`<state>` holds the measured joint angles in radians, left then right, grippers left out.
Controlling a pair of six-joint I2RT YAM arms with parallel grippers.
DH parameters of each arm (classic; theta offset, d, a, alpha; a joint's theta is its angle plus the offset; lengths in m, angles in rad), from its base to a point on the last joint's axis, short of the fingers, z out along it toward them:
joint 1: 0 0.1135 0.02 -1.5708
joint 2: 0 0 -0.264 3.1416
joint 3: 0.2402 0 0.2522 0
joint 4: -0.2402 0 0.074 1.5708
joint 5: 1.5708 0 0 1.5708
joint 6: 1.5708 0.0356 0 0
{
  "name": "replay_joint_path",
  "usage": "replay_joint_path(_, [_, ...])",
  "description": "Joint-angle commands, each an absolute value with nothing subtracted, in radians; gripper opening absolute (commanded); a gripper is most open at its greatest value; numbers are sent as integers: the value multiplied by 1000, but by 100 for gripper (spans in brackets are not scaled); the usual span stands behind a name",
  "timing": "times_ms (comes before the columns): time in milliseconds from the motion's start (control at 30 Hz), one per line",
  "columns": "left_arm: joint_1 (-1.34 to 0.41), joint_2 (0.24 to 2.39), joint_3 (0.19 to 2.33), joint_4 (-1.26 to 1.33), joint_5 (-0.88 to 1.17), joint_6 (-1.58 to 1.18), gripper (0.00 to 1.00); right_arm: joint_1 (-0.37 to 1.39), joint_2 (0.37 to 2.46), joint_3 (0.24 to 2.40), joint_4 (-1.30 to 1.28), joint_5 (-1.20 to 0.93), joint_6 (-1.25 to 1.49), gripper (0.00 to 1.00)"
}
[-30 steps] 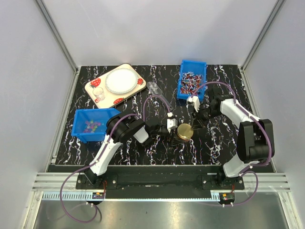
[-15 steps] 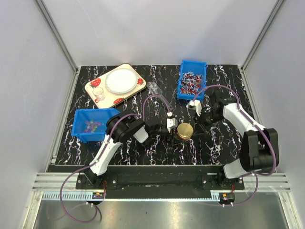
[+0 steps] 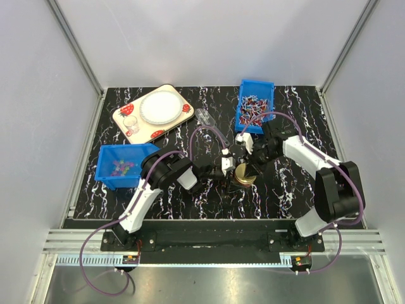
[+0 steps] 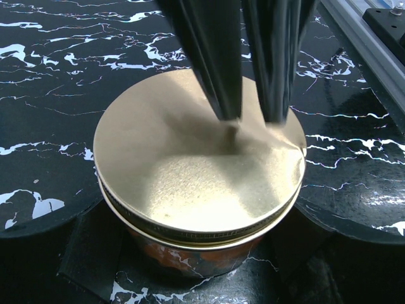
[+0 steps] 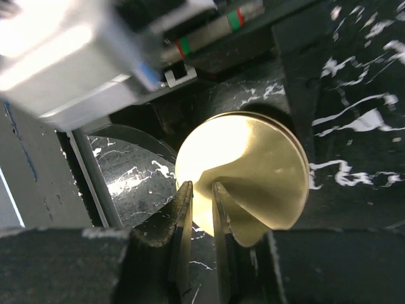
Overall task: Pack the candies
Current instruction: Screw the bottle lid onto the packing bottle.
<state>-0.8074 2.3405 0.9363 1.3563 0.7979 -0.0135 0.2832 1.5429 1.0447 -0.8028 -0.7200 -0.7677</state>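
Right arm has swung in over the jar (image 4: 190, 250) | right gripper (image 5: 201, 185) jaws pressed together, tips on gold lid (image 4: 196, 158) | left gripper (image 3: 240, 175) jaws clasp jar | candies (image 3: 121, 167) sit in blue bin (image 3: 104, 176), well apart | step: likely opening jar; next calls for gripping the lid's rim.
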Motion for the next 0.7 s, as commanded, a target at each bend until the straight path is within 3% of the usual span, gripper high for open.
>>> replay_joint_path(0, [-798, 2365, 950, 1378, 772, -25, 65, 293, 1578, 1025, -747, -655, -745, 24])
replay_joint_path(167, [-798, 2365, 950, 1379, 776, -28, 64, 295, 1575, 1037, -752, -649, -750, 25])
replay_joint_path(333, [-799, 2365, 950, 1379, 775, -28, 64, 295, 1568, 1115, -758, -699, -742, 32])
replay_joint_path(667, [-798, 2362, 948, 1384, 775, -26, 64, 291, 1724, 1265, -756, -718, -747, 41])
